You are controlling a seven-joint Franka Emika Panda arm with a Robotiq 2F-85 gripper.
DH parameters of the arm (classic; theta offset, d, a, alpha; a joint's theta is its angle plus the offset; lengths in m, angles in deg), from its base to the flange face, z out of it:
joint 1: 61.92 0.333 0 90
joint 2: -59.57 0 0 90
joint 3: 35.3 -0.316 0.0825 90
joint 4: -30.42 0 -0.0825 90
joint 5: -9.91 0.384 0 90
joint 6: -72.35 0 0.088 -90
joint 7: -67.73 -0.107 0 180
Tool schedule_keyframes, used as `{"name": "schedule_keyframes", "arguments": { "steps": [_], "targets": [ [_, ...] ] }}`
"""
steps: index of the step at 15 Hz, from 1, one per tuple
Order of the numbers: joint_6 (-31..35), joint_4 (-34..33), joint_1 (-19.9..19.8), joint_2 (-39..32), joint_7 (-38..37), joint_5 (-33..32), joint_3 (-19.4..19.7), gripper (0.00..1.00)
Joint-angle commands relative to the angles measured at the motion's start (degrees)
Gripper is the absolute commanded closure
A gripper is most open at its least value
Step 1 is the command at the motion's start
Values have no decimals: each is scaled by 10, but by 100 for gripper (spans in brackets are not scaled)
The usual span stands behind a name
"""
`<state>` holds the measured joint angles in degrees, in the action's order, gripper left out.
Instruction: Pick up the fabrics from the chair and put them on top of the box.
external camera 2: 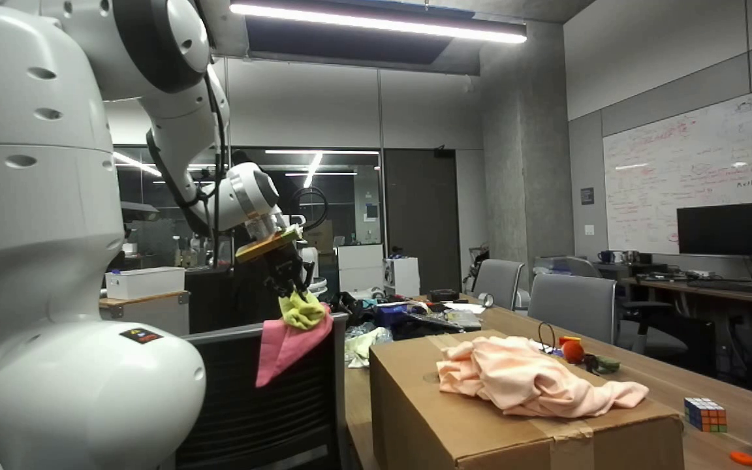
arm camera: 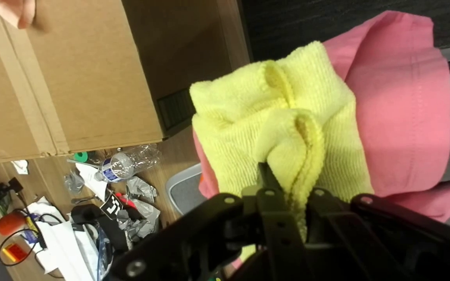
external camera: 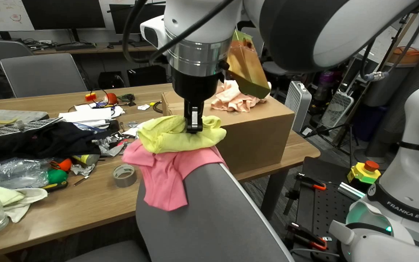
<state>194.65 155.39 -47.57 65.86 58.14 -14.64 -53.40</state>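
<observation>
Chair surface partly invisible under pink fabric

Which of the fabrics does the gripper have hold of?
The bright yellow cloth: a fold of it is pinched in the gripper. The pink cloth beneath hangs over the chair, and the peach cloth lies on the box.

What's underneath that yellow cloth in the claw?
A pink cloth, draped over the chair's grey backrest. Whatever lies directly beneath the yellow cloth is covered, so anything tucked between the two can't be seen.
</observation>
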Motion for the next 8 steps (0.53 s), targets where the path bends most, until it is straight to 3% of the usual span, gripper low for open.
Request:
{"name": "schedule_keyframes", "arguments": {
  "steps": [1,8],
  "targets": [
    [18,4,1,9,-19,-15,1,98],
    [37,6,-4,15,-55,-7,6,97]
  ]
}}
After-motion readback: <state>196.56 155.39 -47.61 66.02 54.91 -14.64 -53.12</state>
